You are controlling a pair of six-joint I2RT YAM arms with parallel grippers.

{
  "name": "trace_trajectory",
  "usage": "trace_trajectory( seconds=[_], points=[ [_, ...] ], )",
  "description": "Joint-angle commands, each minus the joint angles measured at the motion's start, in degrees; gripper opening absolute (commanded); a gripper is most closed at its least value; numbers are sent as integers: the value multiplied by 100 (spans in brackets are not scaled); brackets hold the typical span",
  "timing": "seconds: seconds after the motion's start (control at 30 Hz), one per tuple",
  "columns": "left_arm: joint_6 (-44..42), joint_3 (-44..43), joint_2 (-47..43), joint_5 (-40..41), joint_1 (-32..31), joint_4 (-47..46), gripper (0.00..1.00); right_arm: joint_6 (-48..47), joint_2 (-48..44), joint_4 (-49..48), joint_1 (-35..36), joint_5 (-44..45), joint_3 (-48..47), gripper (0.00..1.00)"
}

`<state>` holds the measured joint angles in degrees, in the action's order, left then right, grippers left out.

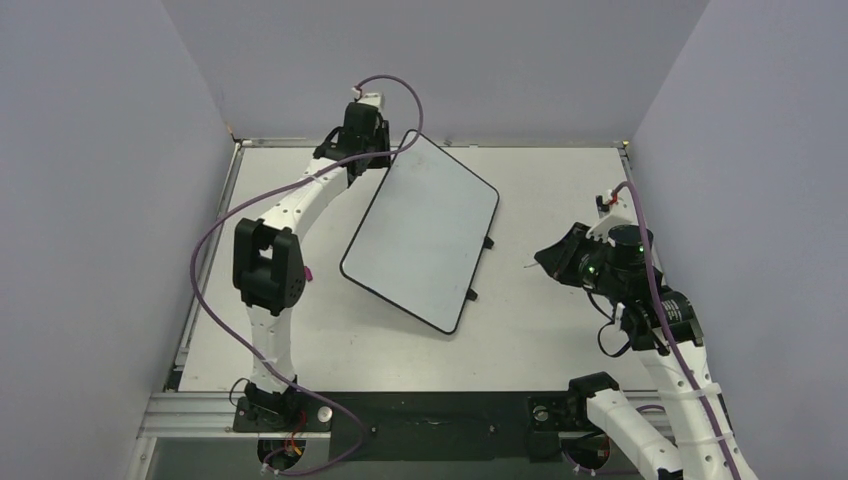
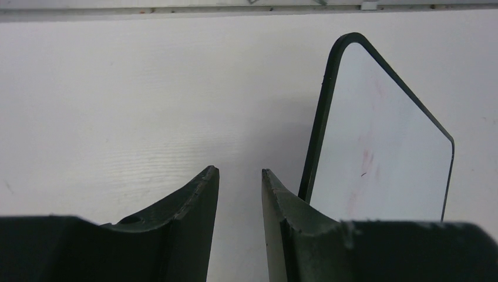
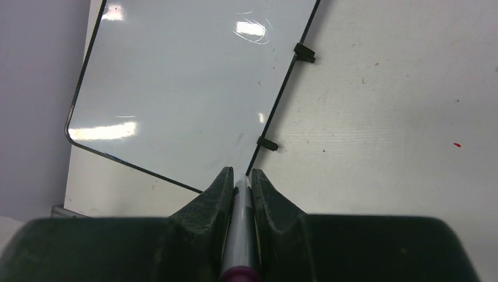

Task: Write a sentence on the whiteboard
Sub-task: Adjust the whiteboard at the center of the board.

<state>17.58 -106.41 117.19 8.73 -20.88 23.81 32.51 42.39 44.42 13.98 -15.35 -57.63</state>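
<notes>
Top external shows the whiteboard (image 1: 422, 232) askew at the middle of the desk (image 1: 560, 180), its two tabs toward the right arm. Left gripper (image 2: 241, 171) sits just beside the board's far corner, fingers slightly spread. Right gripper (image 3: 241, 173) pinches a marker (image 3: 239, 229), near the tabbed edge

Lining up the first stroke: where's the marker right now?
In the right wrist view, the marker is clamped in the right gripper, pointing toward the whiteboard and its tabbed edge; from above, that gripper sits right of the board.
</notes>
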Motion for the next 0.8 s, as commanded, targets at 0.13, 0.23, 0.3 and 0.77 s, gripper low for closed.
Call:
trace_trajectory(
  seconds=[0.13, 0.23, 0.3, 0.77],
  points=[
    [-642, -1310, 780, -1315, -637, 230, 31, -121, -144, 38, 7, 139, -187, 0],
    [-829, -1682, 1059, -1683, -775, 373, 31, -129, -192, 64, 2, 159, -167, 0],
    [-972, -1931, 1208, -1947, -875, 451, 31, -141, -208, 66, 7, 176, -137, 0],
    [-1834, -2693, 1491, -2868, -1557, 923, 32, -172, -306, 66, -1, 145, -66, 0]
  ],
)
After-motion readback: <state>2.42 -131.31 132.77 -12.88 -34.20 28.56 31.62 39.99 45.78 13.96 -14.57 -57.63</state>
